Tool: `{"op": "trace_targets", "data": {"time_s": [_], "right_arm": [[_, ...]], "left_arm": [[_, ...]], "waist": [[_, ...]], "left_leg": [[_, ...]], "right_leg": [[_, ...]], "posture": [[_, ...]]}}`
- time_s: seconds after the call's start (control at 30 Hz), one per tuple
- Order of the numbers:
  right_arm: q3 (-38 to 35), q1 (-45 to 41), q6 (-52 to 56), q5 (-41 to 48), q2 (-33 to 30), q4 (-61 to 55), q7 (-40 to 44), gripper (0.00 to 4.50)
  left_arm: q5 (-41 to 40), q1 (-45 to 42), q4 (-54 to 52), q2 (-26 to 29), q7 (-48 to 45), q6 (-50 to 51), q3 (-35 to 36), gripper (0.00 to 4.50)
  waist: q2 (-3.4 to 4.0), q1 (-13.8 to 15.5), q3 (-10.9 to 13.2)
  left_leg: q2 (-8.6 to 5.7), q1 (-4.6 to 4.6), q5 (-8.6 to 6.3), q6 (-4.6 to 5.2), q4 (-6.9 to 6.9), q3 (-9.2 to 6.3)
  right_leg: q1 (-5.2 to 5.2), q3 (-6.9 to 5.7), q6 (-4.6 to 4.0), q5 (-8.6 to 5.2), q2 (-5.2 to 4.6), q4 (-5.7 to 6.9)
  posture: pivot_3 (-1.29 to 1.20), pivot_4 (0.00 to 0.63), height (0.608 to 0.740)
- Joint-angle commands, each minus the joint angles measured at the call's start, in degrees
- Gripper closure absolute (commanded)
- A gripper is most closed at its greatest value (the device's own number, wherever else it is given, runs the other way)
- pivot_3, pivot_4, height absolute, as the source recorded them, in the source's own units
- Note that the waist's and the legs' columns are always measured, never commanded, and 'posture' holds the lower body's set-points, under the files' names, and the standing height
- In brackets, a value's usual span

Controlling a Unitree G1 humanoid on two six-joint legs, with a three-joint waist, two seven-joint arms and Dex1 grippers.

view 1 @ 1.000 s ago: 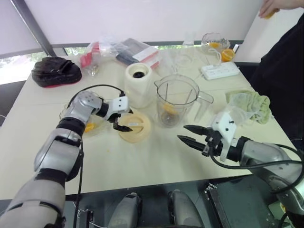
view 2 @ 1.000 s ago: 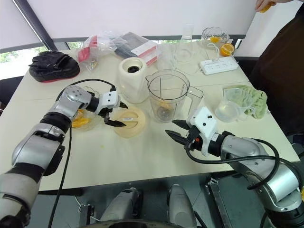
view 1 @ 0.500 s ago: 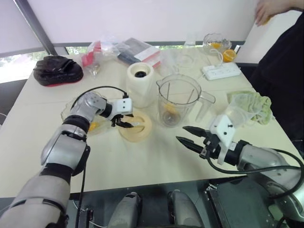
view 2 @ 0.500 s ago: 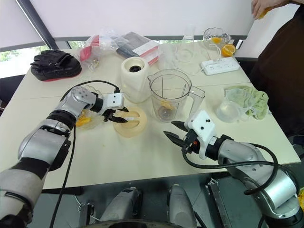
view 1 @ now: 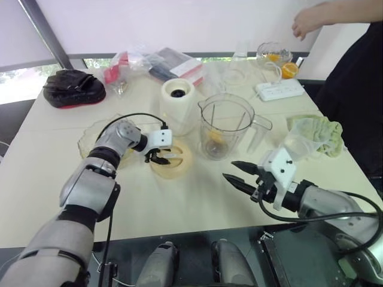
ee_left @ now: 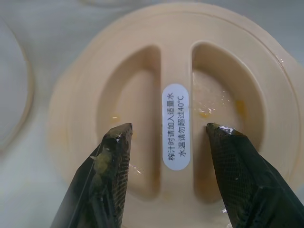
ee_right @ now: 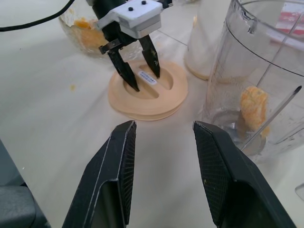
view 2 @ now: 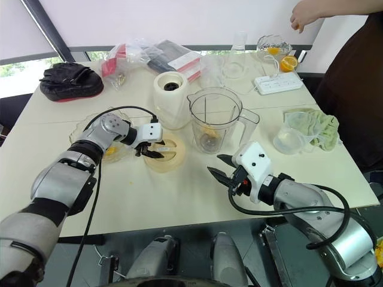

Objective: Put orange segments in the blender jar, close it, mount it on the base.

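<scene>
The lid (ee_left: 76, 95) is lying flat on the worktop (view 1: 179, 203) beside the jar (view 1: 224, 125), its bar sitting between the spread fingers (ee_left: 111, 166) of the left gripper (ee_left: 168, 129). The right gripper (view 1: 229, 170) is hovering nearby, fingers apart.

table front (view 1: 179, 203): bare strip between lid (view 1: 179, 165) and right gripper (view 1: 229, 170), whose fingers are spread. jar (view 1: 224, 122): mouth uncovered, reachable from above; its handle juts toward small cup (view 1: 297, 143) just beside it. base (view 1: 178, 104): just behind lid, near jar. lid recesses: left gripper (ee_left: 167, 128) straddles the ridge, gaps either side. glass bowl (view 1: 84, 134): flanks lid's left.
</scene>
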Motion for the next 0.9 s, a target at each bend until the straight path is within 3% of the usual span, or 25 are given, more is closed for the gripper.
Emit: {"op": "trace_targets", "data": {"time_s": [0.03, 0.13, 0.23, 0.27, 0.6, 0.9], "right_arm": [[-2.32, 0.37, 0.08, 0.05, 0.03, -2.80, -0.64, 2.51], [-2.82, 0.79, 0.20, -0.09, -0.16, -3.00, -0.84, 2.51], [-3.18, 1.11, 0.34, -0.17, -0.19, -3.15, -0.95, 2.51], [-3.36, 1.27, 0.32, -0.19, -0.21, -3.13, -0.94, 2.51], [-3.56, 2.49, -0.73, -2.58, 0.34, -1.86, -1.25, 2.51], [2.58, 6.23, -10.05, -15.84, 11.73, 5.38, -9.91, 2.51]], "left_arm": [[0.82, -1.18, 1.36, -0.89, 1.94, 2.25, 0.40, 1.92], [0.92, -1.42, 1.63, -1.27, 2.52, 2.93, 0.59, 2.69], [0.77, -1.60, 1.87, -1.44, 1.62, 4.34, 0.89, 4.15], [0.81, -1.67, 1.95, -1.53, 1.22, 5.10, 0.93, 4.26], [-1.57, -4.23, 0.72, 0.46, -4.71, 6.83, 3.28, 4.25], [-7.18, -9.41, -4.98, 5.69, -19.63, 5.06, 7.70, 4.25]], "waist": [[-0.01, 0.07, -0.02], [-0.01, 0.15, -0.04], [-0.02, 0.40, -0.06], [-0.02, 0.39, -0.06], [-0.04, -0.09, -0.06], [-0.09, -0.10, -0.04]], "left_leg": [[0.00, 0.00, 0.00, 0.00, 0.01, 0.00], [-0.02, 0.00, 0.00, 0.00, 0.05, 0.00], [-0.03, 0.01, 0.01, 0.00, 0.08, -0.01], [-0.02, 0.02, 0.01, 0.00, 0.11, 0.00], [-0.02, 0.01, 0.00, 0.01, 0.11, 0.00], [-0.04, -0.10, 0.00, 0.01, 0.12, 0.03]], "right_leg": [[0.00, 0.00, 0.00, 0.00, 0.00, 0.00], [0.02, 0.00, 0.02, 0.01, -0.01, 0.01], [0.04, 0.00, 0.03, 0.02, -0.01, 0.05], [0.05, 0.00, 0.03, 0.03, -0.01, 0.08], [0.01, 0.00, 0.03, 0.03, -0.01, 0.13], [-0.13, 0.01, 0.03, 0.03, -0.03, 0.19]], "posture": [[0.00, 0.150, 0.740], [0.00, 0.150, 0.740], [0.00, 0.150, 0.740], [0.00, 0.150, 0.740], [0.00, 0.150, 0.740], [0.00, 0.150, 0.740]]}}
